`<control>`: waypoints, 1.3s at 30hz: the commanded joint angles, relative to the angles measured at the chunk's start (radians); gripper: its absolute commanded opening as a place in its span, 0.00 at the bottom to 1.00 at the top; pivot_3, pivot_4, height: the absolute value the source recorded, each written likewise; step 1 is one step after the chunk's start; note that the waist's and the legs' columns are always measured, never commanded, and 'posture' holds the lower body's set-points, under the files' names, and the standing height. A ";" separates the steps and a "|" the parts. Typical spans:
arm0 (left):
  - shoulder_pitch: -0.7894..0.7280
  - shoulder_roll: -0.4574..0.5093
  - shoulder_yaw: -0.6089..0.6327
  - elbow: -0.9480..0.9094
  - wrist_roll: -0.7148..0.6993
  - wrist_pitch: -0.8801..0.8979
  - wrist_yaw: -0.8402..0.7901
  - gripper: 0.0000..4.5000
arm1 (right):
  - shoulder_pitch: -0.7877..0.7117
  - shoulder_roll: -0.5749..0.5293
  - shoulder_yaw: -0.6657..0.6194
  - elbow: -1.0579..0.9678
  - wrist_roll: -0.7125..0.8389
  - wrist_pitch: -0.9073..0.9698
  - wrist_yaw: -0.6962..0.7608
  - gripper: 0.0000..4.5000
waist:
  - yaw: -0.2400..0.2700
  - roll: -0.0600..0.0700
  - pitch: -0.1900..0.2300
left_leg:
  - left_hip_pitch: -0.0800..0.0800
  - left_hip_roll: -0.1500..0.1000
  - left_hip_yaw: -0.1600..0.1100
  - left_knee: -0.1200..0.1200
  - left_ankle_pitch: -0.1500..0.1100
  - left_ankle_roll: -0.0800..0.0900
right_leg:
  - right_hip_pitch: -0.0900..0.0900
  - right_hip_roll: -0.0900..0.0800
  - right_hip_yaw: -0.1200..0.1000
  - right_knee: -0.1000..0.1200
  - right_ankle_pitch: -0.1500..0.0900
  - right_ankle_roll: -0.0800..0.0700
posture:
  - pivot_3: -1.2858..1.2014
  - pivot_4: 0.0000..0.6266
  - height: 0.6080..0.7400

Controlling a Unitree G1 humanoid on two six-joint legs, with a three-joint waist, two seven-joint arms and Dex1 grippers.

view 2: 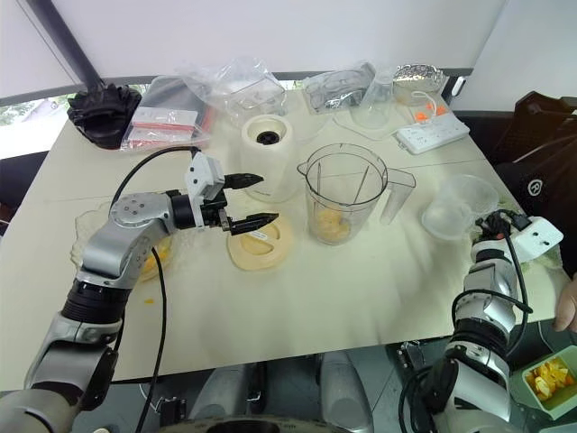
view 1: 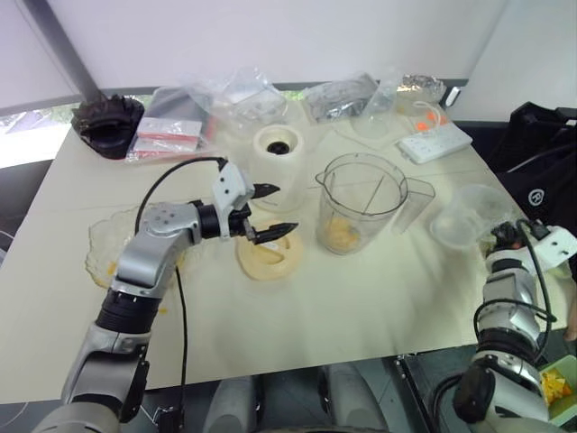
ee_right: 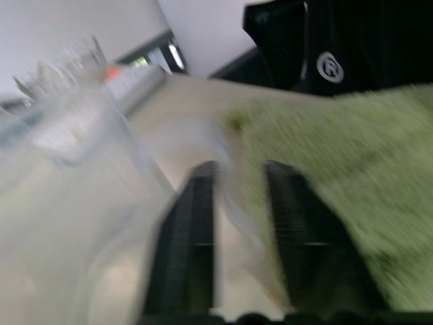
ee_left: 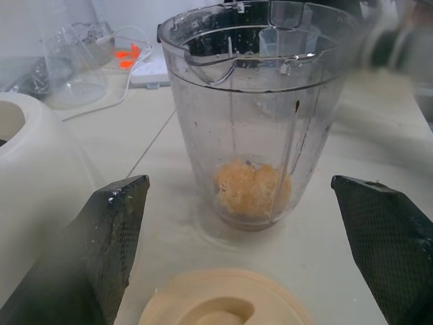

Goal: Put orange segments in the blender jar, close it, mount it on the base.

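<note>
The clear blender jar (view 1: 362,200) stands upright and uncovered mid-table, with a heap of orange segments (ee_left: 252,188) at its bottom. Behind it to the left sits the cream base (view 1: 279,150), its dark socket facing up. My left gripper (view 1: 281,209) hovers open just left of the jar, above a flat cream lid (view 1: 266,259), holding nothing. At the table's right edge my right gripper (ee_right: 240,169) is blurred beside a clear cup (view 1: 469,216); its fingers stand apart. More orange segments (view 2: 548,377) lie in a green tray off the table's right corner.
A shallow clear bowl (view 1: 106,245) sits at the left under my left arm. Plastic bags (view 1: 243,95), a black object (view 1: 108,126) and a white power strip (view 1: 435,142) line the back. A person's hand (view 2: 568,308) shows at the right edge.
</note>
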 commanded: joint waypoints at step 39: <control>-0.572 -0.093 -0.251 1.242 0.494 -0.867 -0.349 0.82 | 0.548 -0.470 -0.060 -1.511 0.255 1.071 0.216 0.99 | 0.056 -0.006 0.000 | -0.004 -0.001 -0.001 0.002 -0.001 0.001 | -0.001 -0.001 0.000 -0.004 -0.002 -0.003 | 0.52 0.24 1.00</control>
